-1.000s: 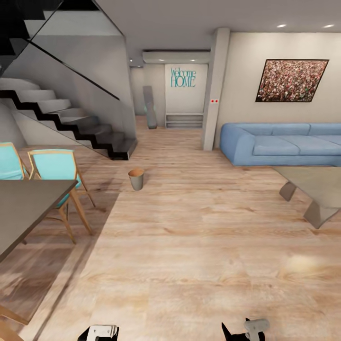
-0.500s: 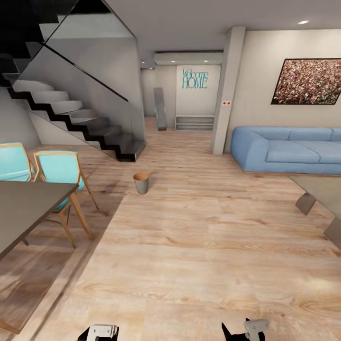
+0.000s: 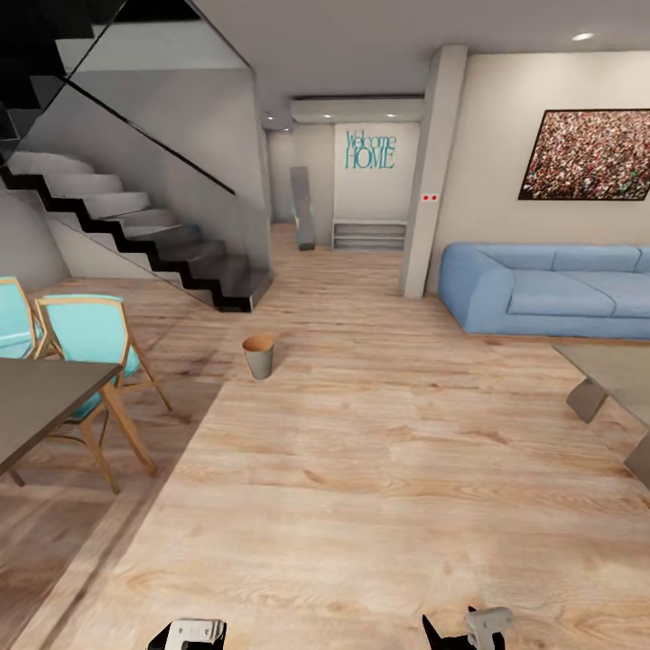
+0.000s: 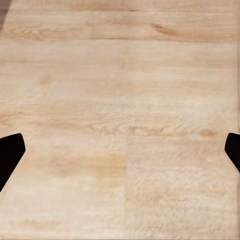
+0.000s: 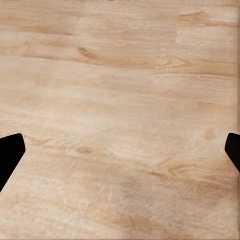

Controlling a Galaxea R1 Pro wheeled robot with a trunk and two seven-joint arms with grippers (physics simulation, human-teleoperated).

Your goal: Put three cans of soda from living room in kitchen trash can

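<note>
The tash can (image 3: pixel 258 357), a small pale grey tapered bin with a brown inside, stands on the light wood floor ahead and a little to the left, near the foot of the staircase. The cans of soda are out of view. My left gripper (image 4: pixel 120 155) hangs open over bare floorboards, its dark fingers (image 4: pixel 10 156) far apart with nothing between them. My right gripper (image 5: pixel 120 155) is open in the same way over the floor. Parts of both arms show at the head view's lower edge.
A dark dining table (image 3: pixel 36 406) with turquoise chairs (image 3: pixel 90 334) stands at the left. A black staircase (image 3: pixel 135 235) rises behind it. A blue sofa (image 3: pixel 551 289) and a low grey table (image 3: pixel 614 375) are at the right. A pillar (image 3: pixel 431 171) stands beside a hallway.
The whole picture has shifted because the camera moved: the sofa and wall picture slid right, and the dining table slid left. Both grippers stay open and low.
</note>
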